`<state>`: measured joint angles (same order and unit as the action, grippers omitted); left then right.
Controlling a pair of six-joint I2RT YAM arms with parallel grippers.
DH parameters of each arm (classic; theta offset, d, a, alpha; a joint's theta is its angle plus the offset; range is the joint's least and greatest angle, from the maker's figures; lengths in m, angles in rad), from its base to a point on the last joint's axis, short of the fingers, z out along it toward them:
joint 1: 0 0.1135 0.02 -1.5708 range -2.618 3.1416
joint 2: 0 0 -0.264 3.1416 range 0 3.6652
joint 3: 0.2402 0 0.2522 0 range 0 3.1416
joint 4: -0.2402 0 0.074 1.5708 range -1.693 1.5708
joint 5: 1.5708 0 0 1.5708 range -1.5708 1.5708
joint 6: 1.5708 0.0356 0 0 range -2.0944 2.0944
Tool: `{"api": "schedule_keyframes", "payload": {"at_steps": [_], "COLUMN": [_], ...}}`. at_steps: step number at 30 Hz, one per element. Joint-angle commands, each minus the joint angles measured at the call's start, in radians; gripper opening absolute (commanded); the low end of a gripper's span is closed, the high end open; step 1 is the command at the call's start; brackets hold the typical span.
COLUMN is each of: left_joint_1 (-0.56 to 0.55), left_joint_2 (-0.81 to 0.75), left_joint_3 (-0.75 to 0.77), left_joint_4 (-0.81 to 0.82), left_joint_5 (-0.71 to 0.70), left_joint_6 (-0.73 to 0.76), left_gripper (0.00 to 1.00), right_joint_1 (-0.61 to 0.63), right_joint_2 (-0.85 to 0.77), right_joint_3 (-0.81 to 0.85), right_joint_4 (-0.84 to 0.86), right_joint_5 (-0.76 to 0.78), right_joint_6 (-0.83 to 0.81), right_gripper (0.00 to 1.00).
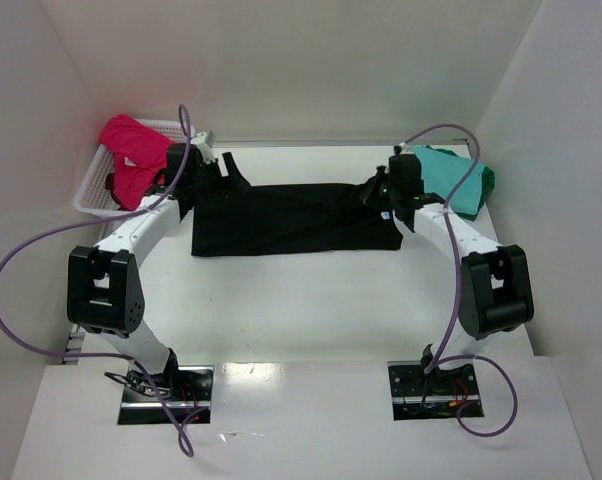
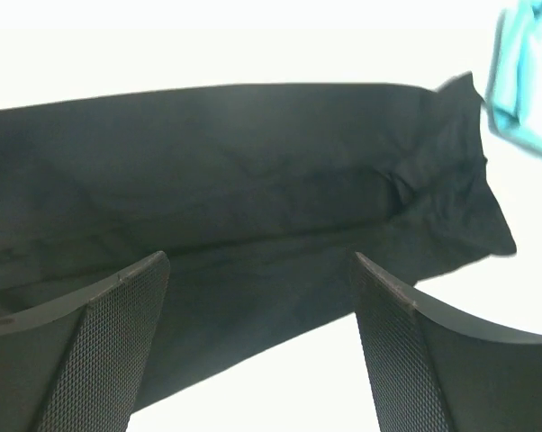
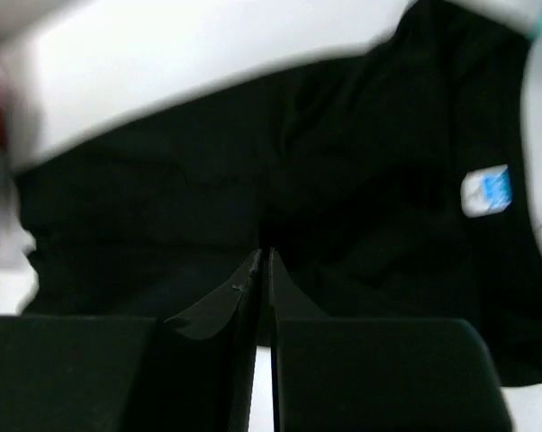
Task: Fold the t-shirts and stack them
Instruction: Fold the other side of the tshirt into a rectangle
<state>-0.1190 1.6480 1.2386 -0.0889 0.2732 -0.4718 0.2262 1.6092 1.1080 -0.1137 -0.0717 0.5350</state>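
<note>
Black t-shirt (image 1: pixel 291 220) lies banded for folding; left claw (image 2: pixel 260 265) spread over one end; right claw (image 3: pixel 264 258) closed, seemingly empty, opposite.

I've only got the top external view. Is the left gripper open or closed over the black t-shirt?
Observer: Open. In the left wrist view the left gripper has its fingers wide apart above the black t-shirt, holding nothing.
Operator: And the right one?
Observer: The right gripper is shut, fingertips together over the same shirt. I cannot tell whether cloth is pinched.
Operator: Which end has the neck?
Observer: The light-blue neck label shows in the right wrist view, on the cloth near that gripper.
</note>
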Motion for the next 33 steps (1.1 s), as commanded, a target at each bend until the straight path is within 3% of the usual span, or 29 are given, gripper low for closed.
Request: {"api": "schedule_keyframes", "payload": {"at_steps": [1,7,14,33], "left_joint_1": [-0.041,-0.041,-0.041,-0.041], "left_joint_2": [-0.066,-0.066,-0.040,0.058], "left_joint_3": [0.012,-0.088,-0.106,-0.100], "left_joint_4": [-0.055,-0.045,-0.045,-0.063], "left_joint_5": [-0.054,-0.034,-0.025,-0.015], "left_joint_6": [0.073,0.044,0.044,0.044], "left_gripper": [0.89,0.89,0.89,0.89], "right_joint_1": [0.012,0.012,0.012,0.012], "right_joint_2": [0.049,0.111,0.267,0.537], "right_joint_3": [-0.040,-0.040,0.067,0.466], "right_joint_4": [-0.061,-0.031,-0.034,-0.081], "right_joint_5": [0.004,0.004,0.004,-0.048], "right_joint_6": [-0.033,-0.033,-0.043,-0.033], "right_gripper": [0.10,0.13,0.14,0.17]}}
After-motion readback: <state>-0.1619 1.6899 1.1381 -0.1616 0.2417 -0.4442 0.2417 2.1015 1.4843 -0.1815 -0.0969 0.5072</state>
